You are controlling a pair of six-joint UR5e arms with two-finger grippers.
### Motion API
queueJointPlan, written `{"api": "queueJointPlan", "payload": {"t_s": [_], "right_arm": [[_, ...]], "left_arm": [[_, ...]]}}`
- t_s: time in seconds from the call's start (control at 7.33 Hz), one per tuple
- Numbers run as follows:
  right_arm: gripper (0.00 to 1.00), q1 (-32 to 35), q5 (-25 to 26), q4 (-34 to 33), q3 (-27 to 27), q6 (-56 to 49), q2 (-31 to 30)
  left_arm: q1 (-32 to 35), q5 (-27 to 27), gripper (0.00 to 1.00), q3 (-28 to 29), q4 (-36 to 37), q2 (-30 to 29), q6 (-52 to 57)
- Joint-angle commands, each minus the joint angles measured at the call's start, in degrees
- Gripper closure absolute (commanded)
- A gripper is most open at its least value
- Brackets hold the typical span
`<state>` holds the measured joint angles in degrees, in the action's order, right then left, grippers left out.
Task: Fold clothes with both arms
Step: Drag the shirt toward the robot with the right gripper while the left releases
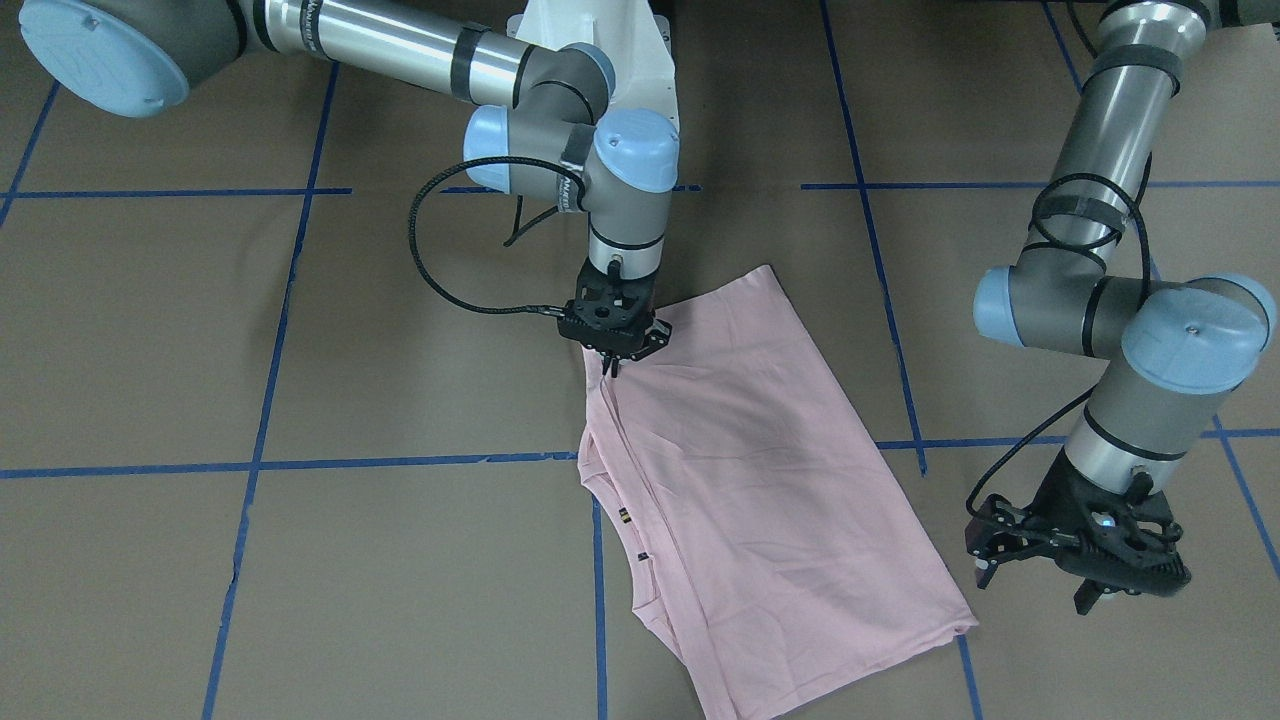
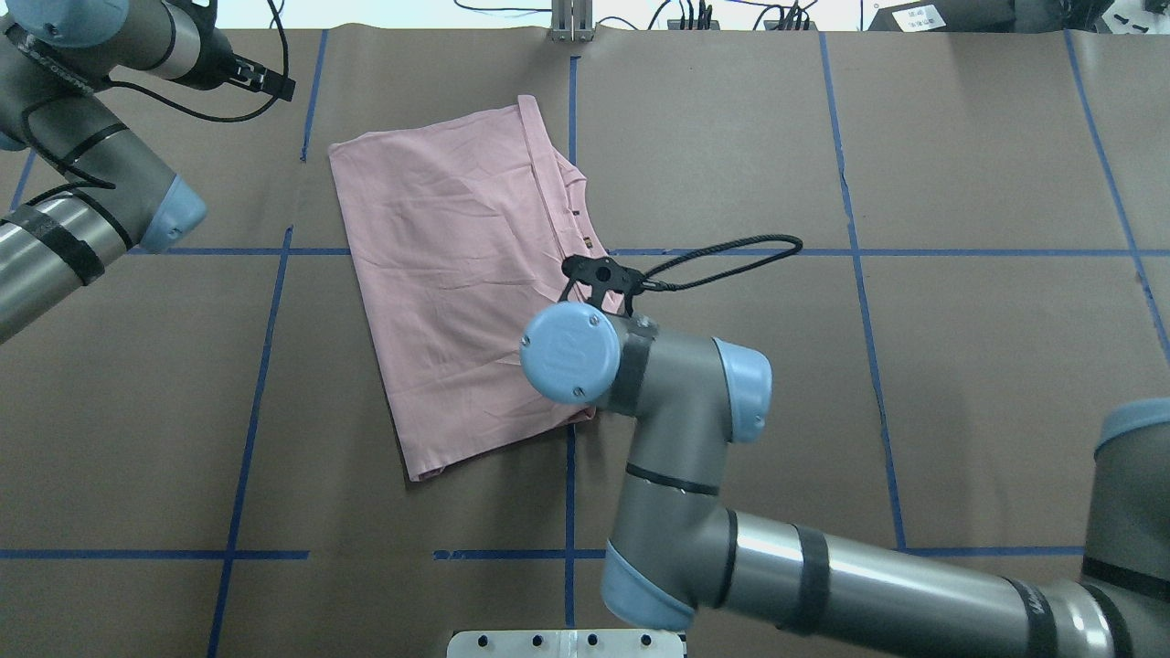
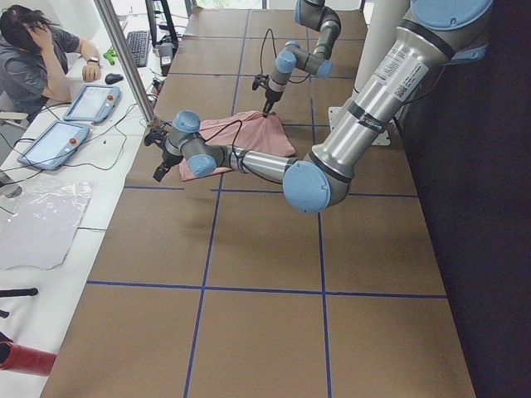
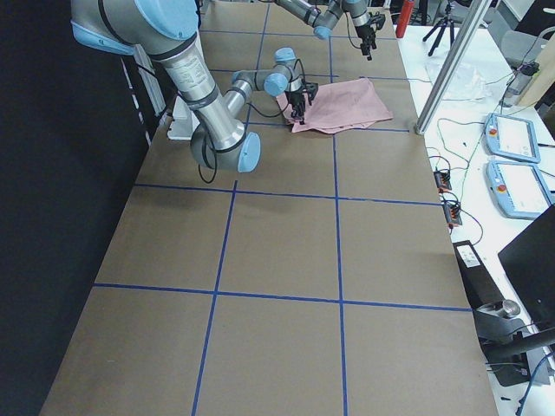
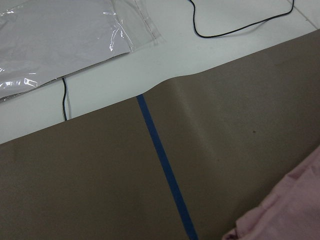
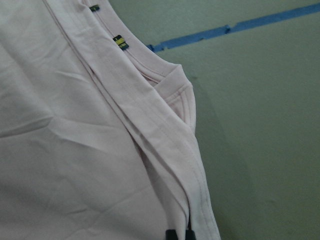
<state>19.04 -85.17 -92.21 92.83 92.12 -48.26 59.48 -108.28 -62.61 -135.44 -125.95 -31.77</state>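
Note:
The pale pink T-shirt (image 1: 760, 450) lies folded into a slanted rectangle on the brown table, plain side up, with its collar edge and small labels (image 6: 119, 41) showing. My right gripper (image 1: 611, 368) points straight down at the shirt's edge near the collar. Its fingertips (image 6: 171, 234) are pinched together on the fabric hem. From overhead the right wrist (image 2: 567, 352) covers that spot on the shirt (image 2: 448, 283). My left gripper (image 1: 1080, 575) hovers open beside the shirt's far corner, holding nothing. Only a corner of the shirt (image 5: 290, 210) shows in its wrist view.
Blue tape lines (image 1: 400, 463) grid the brown paper table. The white pedestal (image 1: 600, 40) stands behind the right arm. Past the table's far edge a person (image 3: 33, 58) sits at a white bench with tablets (image 3: 54, 143), cables and a clear plastic sheet (image 5: 60, 40).

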Motion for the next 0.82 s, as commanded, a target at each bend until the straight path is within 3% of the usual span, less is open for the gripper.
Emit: {"api": "queueJointPlan", "payload": {"t_s": [0.0,0.27,0.68], "right_arm": [[1.00,-7.3,6.8,-3.5,12.3,3.7,-8.9],[1.00,-9.0,7.8,-3.5,12.5,4.7,-9.3],[1.00,-10.0,9.1,-3.9,12.6,6.4,-9.4]], "left_arm": [[-0.2,0.0,0.00,-0.1,0.0,0.1,0.0],[-1.0,0.0,0.00,-1.4,0.1,0.2,-0.7],[-5.8,-0.5,0.00,-10.7,0.9,3.5,-14.6]]}}
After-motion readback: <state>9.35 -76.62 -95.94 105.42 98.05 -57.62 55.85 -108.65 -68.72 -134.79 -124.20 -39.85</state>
